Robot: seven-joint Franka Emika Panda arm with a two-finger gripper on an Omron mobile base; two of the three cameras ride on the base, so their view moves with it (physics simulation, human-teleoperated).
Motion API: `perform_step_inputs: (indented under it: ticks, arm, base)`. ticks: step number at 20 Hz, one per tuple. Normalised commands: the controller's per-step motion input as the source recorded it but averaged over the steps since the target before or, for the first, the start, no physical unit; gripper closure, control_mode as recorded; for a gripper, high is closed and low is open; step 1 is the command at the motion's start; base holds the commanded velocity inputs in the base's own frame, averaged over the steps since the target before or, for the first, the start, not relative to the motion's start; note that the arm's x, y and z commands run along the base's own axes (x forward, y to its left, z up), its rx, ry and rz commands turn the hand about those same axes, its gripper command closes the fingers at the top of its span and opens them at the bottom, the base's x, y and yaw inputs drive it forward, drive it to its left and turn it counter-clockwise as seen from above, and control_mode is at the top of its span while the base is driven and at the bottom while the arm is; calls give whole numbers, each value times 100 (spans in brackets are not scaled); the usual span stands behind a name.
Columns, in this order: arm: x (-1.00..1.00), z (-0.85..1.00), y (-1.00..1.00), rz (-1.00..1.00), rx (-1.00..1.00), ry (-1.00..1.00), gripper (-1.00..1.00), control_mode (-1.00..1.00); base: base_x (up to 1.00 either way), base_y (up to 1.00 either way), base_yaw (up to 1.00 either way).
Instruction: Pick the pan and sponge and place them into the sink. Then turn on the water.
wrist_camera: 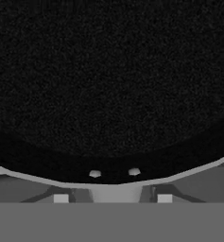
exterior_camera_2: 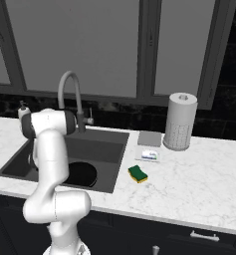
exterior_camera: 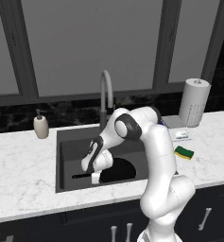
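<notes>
Black pan (wrist_camera: 108,85) lies in the sink (exterior_camera: 66,156), right under the gripper (exterior_camera: 95,177), whose jaws look parted, gripping nothing. On the tabletop right of the sink sits the sponge (exterior_camera: 184,152), near a small box (exterior_camera_2: 150,155) whose print is unreadable.

Black pan (exterior_camera: 119,170) flat in dark sink (exterior_camera: 71,142), frame centre, handle pointing left, yellow-green sponge (exterior_camera: 184,152) on counter, right of centre.
</notes>
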Motion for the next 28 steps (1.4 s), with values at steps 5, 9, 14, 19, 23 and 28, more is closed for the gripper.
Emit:
perform_step_inputs:
  ticks: [5,9,14,19,23,28]
  arm:
    - [0,42,0,0,0,0,-100,-100]
    - [0,66,0,0,0,0,-100,-100]
    - [0,83,3,0,0,0,-100,-100]
    - [-7,82,2,0,-2,0,-100,-100]
    - [-12,54,3,0,-7,0,-100,-100]
    - [-11,14,1,0,-2,0,-100,-100]
  base:
    - [0,0,0]
    - [0,0,0]
    - [0,0,0]
    - [0,0,0]
    - [0,0,0]
    - [0,0,0]
